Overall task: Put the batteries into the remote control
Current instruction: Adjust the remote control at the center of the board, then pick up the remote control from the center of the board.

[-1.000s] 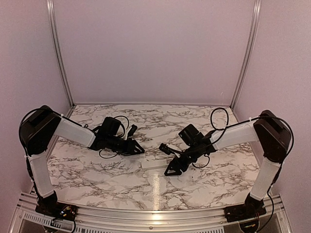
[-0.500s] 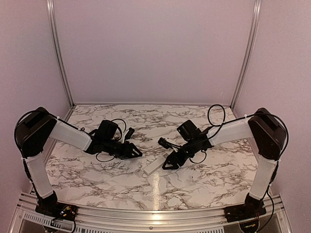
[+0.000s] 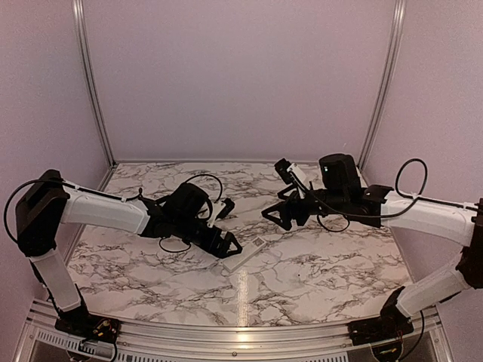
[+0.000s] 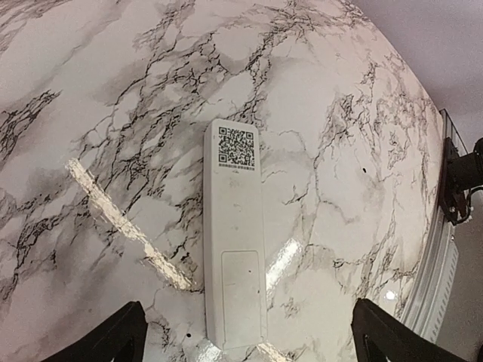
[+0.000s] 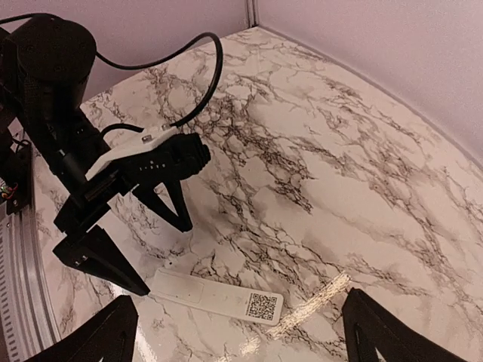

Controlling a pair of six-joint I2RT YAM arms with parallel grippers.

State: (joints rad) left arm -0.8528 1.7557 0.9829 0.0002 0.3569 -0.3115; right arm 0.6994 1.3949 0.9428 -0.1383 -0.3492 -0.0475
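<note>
Since the earlier frame, the right end effector (image 3: 281, 217) has pulled away to right of centre, and the left end effector (image 3: 229, 246) has reached the remote control's (image 3: 245, 255) left end. Both now stand wide, holding nothing. The slim white remote lies flat on the marble counter (image 3: 339, 264), bottom centre, showing a QR label and a faint rectangular panel outline.

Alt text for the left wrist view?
A white remote control lies flat on the marble table, QR sticker at its far end. The open left gripper hangs over its near end, fingertips wide to either side, not touching it.
</note>
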